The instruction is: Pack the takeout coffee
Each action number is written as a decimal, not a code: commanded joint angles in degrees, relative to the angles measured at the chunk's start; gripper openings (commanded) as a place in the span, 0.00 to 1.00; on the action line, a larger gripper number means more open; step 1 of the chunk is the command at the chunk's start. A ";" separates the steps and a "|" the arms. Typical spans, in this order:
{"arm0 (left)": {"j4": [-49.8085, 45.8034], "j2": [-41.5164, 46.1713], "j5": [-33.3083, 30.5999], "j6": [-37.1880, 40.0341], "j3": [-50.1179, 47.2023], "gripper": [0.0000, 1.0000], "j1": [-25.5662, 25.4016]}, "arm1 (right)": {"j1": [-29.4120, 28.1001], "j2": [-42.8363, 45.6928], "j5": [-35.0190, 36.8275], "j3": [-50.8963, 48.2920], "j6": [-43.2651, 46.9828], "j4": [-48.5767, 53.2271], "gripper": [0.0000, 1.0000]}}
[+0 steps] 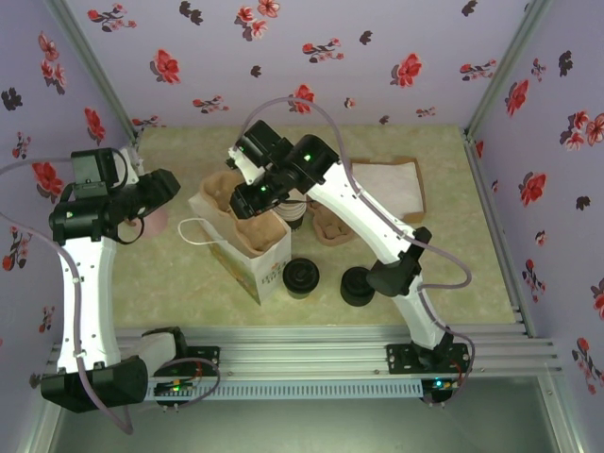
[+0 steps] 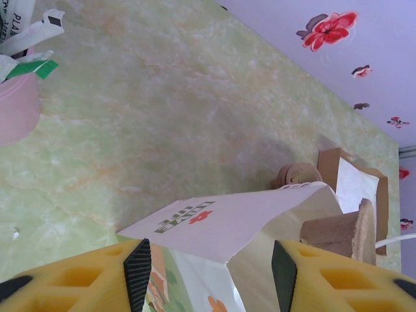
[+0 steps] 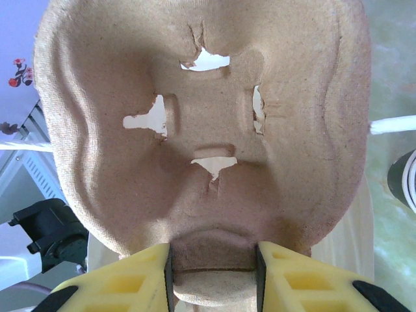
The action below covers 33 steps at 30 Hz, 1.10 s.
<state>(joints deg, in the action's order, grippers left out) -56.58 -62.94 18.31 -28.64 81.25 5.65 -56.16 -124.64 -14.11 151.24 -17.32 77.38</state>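
Pinching the middle of a pulp cup carrier point(image 3: 208, 130), the right fingers point(image 3: 140, 283) hold it at the mouth of the open paper bag point(image 1: 247, 247). The left fingers point(image 2: 136, 270) stand apart and empty, just beside the bag's top edge. The takeout coffee point(image 1: 302, 276), seemingly the dark lidded cup, stands on the tabletop point(image 1: 170, 283) just right of the bag, near another black round item point(image 1: 357, 286).

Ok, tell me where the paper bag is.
Top view: the paper bag stands left of the table centre, under the right gripper, which holds a pulp cup carrier at its open mouth; the left gripper is at its left.
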 commanded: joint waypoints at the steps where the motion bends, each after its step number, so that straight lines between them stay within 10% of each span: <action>1: 0.77 -0.38 1.45 -0.54 -0.39 0.53 0.41 | -0.69 -1.19 3.06 2.17 1.50 2.22 0.35; 33: 1.91 -0.34 1.91 -0.12 -3.80 0.52 0.37 | -4.74 -4.11 10.89 3.27 3.13 4.13 0.35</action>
<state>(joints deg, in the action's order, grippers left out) -55.86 -63.42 19.16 -28.62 77.76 5.65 -60.18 -127.66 -5.50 152.48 -15.38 79.70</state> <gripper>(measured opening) 0.520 0.350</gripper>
